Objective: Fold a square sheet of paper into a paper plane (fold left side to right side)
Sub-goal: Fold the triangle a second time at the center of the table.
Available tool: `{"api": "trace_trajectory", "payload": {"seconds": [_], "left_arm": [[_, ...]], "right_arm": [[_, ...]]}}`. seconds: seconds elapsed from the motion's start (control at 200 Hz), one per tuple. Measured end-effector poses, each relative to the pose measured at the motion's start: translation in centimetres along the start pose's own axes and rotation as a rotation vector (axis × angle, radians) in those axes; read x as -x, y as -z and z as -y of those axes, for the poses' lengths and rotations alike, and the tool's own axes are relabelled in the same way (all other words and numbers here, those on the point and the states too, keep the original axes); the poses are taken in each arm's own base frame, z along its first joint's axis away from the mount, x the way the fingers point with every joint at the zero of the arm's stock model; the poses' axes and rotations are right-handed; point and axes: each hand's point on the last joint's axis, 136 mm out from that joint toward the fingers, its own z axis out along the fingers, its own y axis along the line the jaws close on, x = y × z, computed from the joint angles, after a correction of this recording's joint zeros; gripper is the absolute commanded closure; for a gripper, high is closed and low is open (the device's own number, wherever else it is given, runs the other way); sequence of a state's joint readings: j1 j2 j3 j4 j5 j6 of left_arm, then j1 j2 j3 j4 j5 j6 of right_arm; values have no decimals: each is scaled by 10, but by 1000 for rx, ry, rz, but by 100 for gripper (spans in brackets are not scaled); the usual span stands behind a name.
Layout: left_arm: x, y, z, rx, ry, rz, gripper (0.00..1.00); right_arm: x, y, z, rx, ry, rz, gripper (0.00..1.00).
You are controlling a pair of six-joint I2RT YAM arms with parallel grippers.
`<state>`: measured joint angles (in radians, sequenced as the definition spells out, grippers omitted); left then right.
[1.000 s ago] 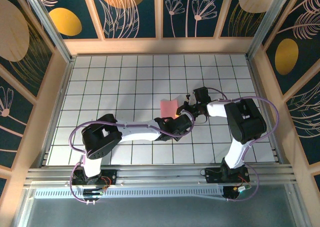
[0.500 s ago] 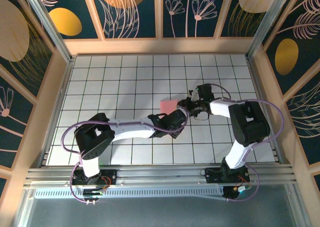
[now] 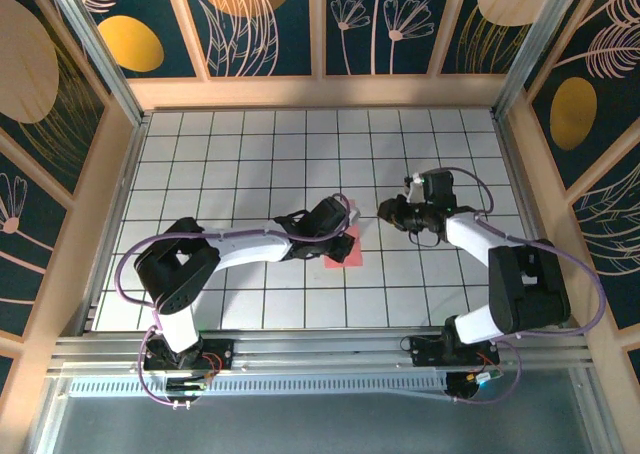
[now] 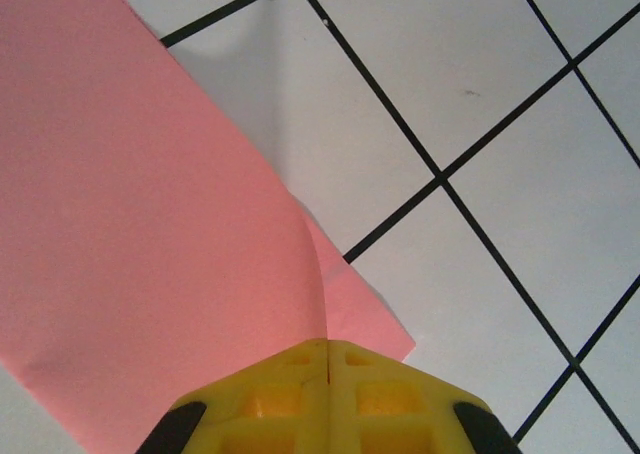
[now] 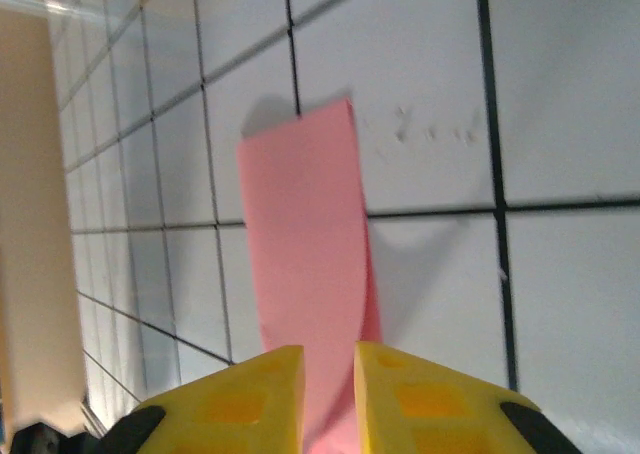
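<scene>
The square sheet of paper (image 3: 341, 251) is salmon pink and lies partly lifted on the white grid tiles at the table's middle. My left gripper (image 3: 338, 217) hovers over its far part. In the left wrist view the yellow jaws (image 4: 327, 342) are shut, and a curled edge of the sheet (image 4: 150, 224) runs into their seam. My right gripper (image 3: 381, 211) sits just right of the sheet. Its jaws (image 5: 329, 359) stand a narrow gap apart, and the sheet (image 5: 305, 234) rises as a bent strip beyond that gap. The paper plane is out of view.
Wooden walls (image 3: 115, 174) fence the tiled table (image 3: 230, 154) on three sides. A metal rail (image 3: 320, 349) runs along the near edge. The left arm's white link (image 3: 250, 244) lies low across the tiles, and the right arm's elbow (image 3: 525, 284) stands near the right wall.
My left gripper has moved up and left with the sheet's edge, and pink paper now shows on its near side. My right gripper has drawn back to the right, and its jaws have parted.
</scene>
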<state>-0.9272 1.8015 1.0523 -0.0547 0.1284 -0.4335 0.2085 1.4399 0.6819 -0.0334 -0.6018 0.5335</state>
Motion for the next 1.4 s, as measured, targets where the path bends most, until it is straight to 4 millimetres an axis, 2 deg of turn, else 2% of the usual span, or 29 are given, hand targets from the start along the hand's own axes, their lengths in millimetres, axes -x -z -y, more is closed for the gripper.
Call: {"api": "trace_trajectory", "payload": {"seconds": [0.095, 0.245, 0.37, 0.506, 0.731, 1.151, 1.401], "left_arm": [[-4, -1, -7, -30, 55, -11, 100], [-3, -1, -9, -58, 103, -10, 100], [-1, -1, -6, -75, 118, -8, 100], [-1, -1, -6, -76, 128, -9, 100], [-1, -1, -7, -73, 131, -7, 100], [-3, -1, -16, -27, 143, -8, 100], [-5, 0, -36, 45, 164, -13, 100]], "right_arm": [[-24, -3, 8, -7, -10, -47, 100], [-72, -15, 9, -6, -16, -165, 100], [-93, -24, 1, 10, -9, -215, 100], [-102, -36, -4, 24, -4, -238, 100], [-116, -48, -2, 9, -11, -288, 100], [-111, -56, 7, -62, -6, -296, 100], [-111, -57, 8, -81, 21, -316, 100]]}}
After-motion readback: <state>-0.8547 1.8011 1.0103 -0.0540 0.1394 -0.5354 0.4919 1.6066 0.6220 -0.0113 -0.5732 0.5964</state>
